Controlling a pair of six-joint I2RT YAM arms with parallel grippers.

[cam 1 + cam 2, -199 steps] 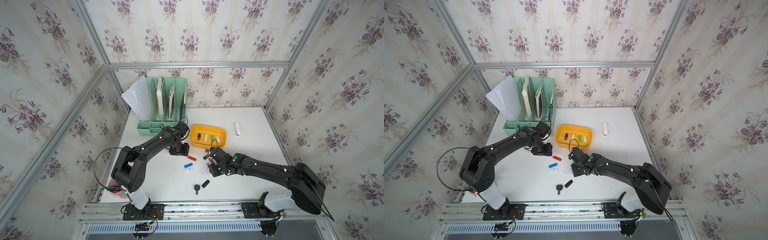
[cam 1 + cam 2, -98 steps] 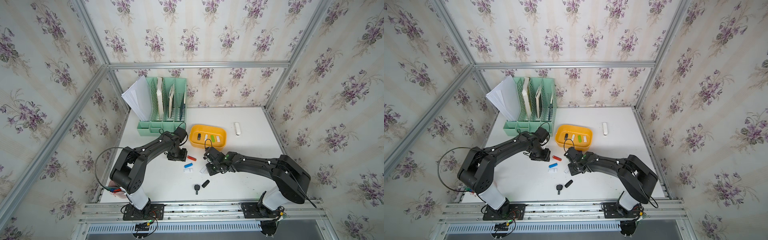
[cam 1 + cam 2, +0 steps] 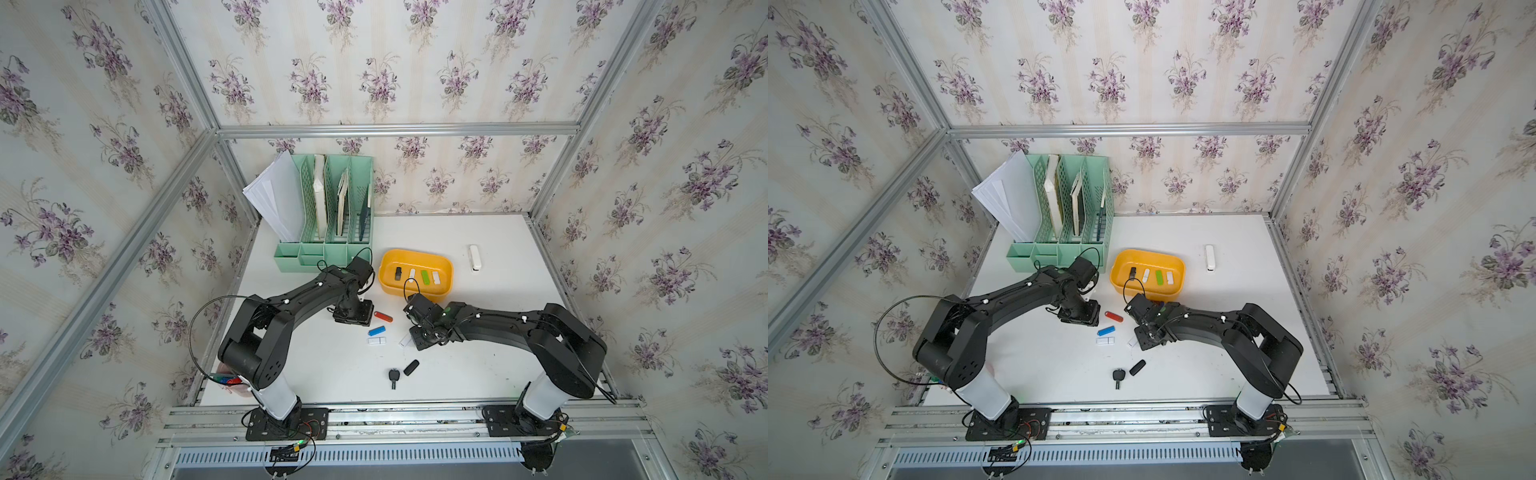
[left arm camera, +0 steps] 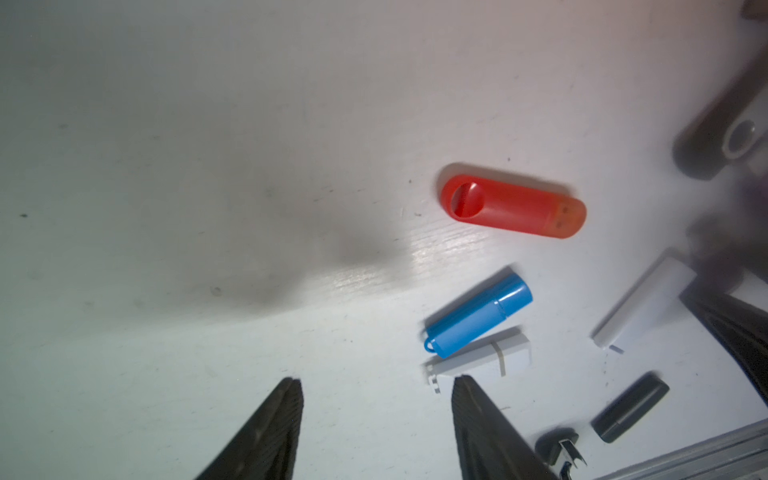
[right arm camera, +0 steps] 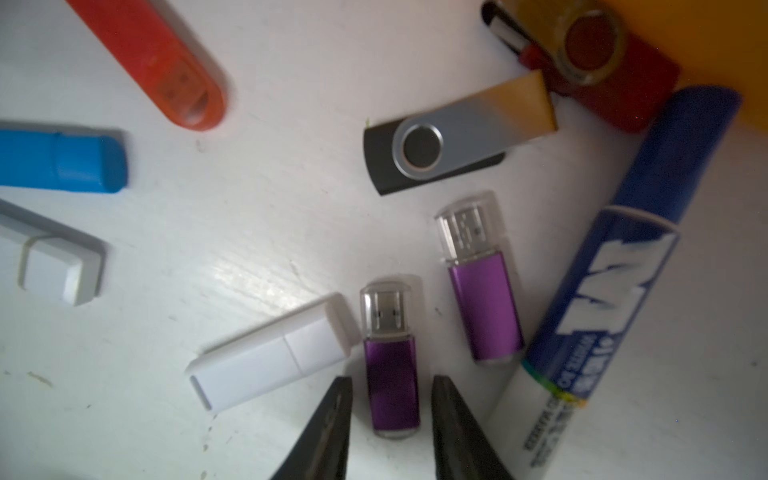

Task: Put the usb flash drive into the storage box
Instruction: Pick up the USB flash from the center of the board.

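The storage box (image 3: 415, 254) is a yellow-orange tray at mid-table in both top views, with several usb flash drives (image 3: 424, 277) in it. My right gripper (image 5: 391, 379) is low over the table in front of the box, open, its jaws straddling a purple usb flash drive (image 5: 388, 357) with a small gap on each side. A second purple drive (image 5: 484, 299) and a white one (image 5: 270, 357) lie beside it. My left gripper (image 4: 376, 381) is open over bare table, next to a white drive (image 4: 478, 357), a blue drive (image 4: 478, 316) and a red drive (image 4: 515, 208).
A blue-and-white marker (image 5: 623, 270), a black swivel drive (image 5: 449, 141) and a red swivel drive (image 5: 602, 54) lie near the box wall. A black capped drive (image 3: 411, 367) and a black key-shaped one (image 3: 393, 376) lie nearer the front. A mint-green file organizer (image 3: 328, 208) stands back left, a white stick (image 3: 475, 257) back right.
My right gripper's jaws have narrowed around the purple drive and its arm has folded in. The left gripper has moved only slightly and is a little lower, still next to the red drive.
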